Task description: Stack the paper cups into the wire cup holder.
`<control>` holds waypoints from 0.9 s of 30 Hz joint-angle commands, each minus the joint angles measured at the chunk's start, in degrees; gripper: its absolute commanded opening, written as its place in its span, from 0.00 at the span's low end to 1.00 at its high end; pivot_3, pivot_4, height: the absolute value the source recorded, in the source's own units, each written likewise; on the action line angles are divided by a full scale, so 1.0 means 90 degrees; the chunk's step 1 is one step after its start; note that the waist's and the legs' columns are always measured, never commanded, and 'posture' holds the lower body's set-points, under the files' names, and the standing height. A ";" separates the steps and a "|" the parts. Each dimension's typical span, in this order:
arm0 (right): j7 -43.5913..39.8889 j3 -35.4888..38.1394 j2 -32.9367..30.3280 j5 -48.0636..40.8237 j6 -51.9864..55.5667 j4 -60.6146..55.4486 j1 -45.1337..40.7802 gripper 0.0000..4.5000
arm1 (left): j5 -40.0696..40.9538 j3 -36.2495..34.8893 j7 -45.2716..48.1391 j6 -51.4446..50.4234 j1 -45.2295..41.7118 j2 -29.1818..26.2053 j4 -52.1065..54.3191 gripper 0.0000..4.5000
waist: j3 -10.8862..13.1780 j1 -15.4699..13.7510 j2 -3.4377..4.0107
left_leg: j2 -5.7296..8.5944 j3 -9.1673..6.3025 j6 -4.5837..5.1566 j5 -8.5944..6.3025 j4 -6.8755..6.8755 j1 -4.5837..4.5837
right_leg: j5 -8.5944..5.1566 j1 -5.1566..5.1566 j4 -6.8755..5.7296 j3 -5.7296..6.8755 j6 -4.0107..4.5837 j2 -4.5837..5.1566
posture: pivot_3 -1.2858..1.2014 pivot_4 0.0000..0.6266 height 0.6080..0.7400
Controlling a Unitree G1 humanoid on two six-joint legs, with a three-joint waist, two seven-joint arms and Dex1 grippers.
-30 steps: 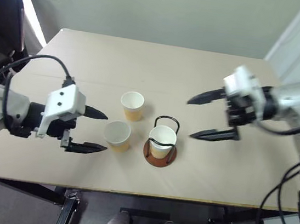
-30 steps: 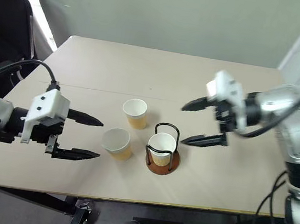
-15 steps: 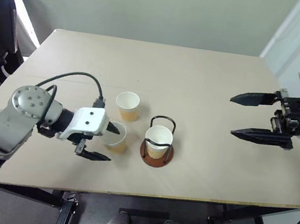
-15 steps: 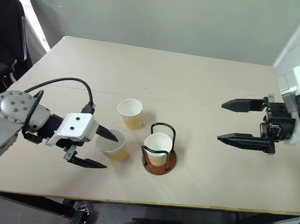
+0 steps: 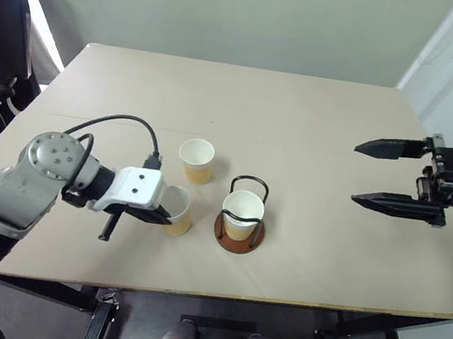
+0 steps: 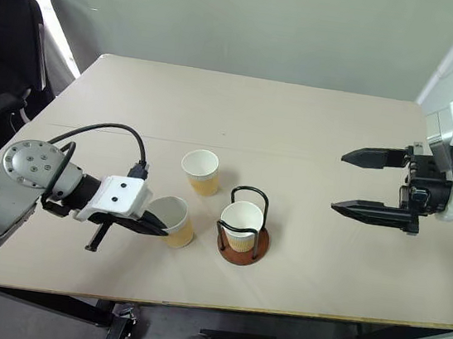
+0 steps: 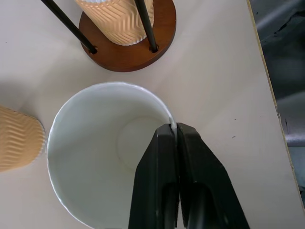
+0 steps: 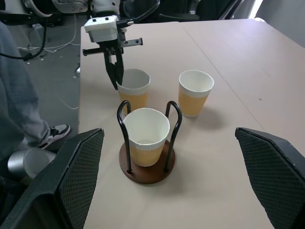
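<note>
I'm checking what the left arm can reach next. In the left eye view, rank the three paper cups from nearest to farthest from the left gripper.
1. Near cup: pinched at its rim by the left gripper.
2. Far cup: free on the table, just beyond the held one.
3. Cup in the wire cup holder: to the right; close to the far cup's distance.

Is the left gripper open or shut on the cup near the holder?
Shut. The left gripper pinches the rim of the paper cup, one finger inside and one outside, with the wall between them.

A pale beige table [image 5: 300,121] fronts a grey-green wall [image 5: 230,11] — a person's sneaker [image 8: 55,133] on the floor beside it.
</note>
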State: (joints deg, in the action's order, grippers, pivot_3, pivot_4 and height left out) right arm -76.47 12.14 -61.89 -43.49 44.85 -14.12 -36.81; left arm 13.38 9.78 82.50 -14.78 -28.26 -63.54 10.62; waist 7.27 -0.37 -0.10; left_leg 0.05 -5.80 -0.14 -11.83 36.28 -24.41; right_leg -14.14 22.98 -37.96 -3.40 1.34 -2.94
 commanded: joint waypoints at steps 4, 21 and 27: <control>-0.0041 0.0132 -0.0160 -0.0057 -0.0166 0.0007 -0.0101 1.00 | 0.1268 -0.0770 0.0184 -0.0992 -0.1460 0.0271 -0.0014 0.01 | 0.0000 -0.0040 0.0000 | 0.0000 -0.0003 0.0003 0.0000 0.0015 -0.0012 | 0.0005 0.0002 0.0000 0.0002 -0.0008 0.0000 | 0.52 0.24 1.00; 0.0108 0.0719 -0.0550 -0.0129 -0.0282 -0.0208 0.0589 1.00 | 0.1185 0.1129 0.1111 0.0242 -0.4260 0.2024 -0.1675 0.01 | 0.0002 -0.0061 0.0006 | 0.0008 0.0000 0.0042 -0.0016 0.0102 -0.0053 | 0.0023 -0.0004 0.0005 -0.0003 -0.0062 0.0002 | 0.52 0.24 1.00; 0.0197 0.1162 -0.0683 -0.0362 -0.0079 -0.0459 0.0953 1.00 | 0.1380 0.1511 0.1111 0.0681 -0.4382 0.1974 -0.1891 0.01 | 0.0002 -0.0076 0.0006 | 0.0012 0.0004 0.0060 -0.0027 0.0111 -0.0065 | 0.0013 -0.0001 0.0008 -0.0006 -0.0081 0.0002 | 0.52 0.24 1.00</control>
State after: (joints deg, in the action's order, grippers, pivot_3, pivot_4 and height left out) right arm -75.07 19.09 -66.50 -45.36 43.85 -16.72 -28.30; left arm 25.02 23.63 90.17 -10.66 -66.17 -45.06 -6.05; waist 7.29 -1.05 -0.05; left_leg 0.16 -5.76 0.41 -12.08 37.29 -25.00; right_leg -14.03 22.96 -37.88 -3.45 0.59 -2.92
